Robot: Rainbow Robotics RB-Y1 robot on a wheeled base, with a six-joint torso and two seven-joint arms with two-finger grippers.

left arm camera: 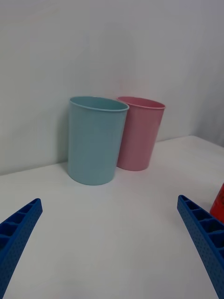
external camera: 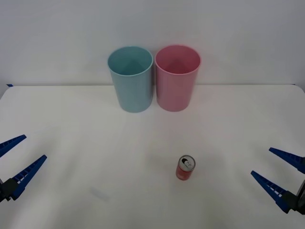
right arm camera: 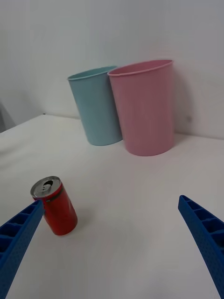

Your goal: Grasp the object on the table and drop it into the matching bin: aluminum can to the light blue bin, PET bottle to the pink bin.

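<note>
— Was the light harsh?
— No, soft and even from above; the table [external camera: 71, 143] was bright, with faint shadows beside the bins.
— Any blur?
— None, edges stayed sharp.

Small red can and two bins on the white table [external camera: 71, 143].
The aluminum can [external camera: 185, 168] stands upright, silver top with pull tab facing up, well apart from the bins. The light blue bin [external camera: 131, 78] and the pink bin [external camera: 177, 77] stand side by side at the far edge, both open upward.
</note>
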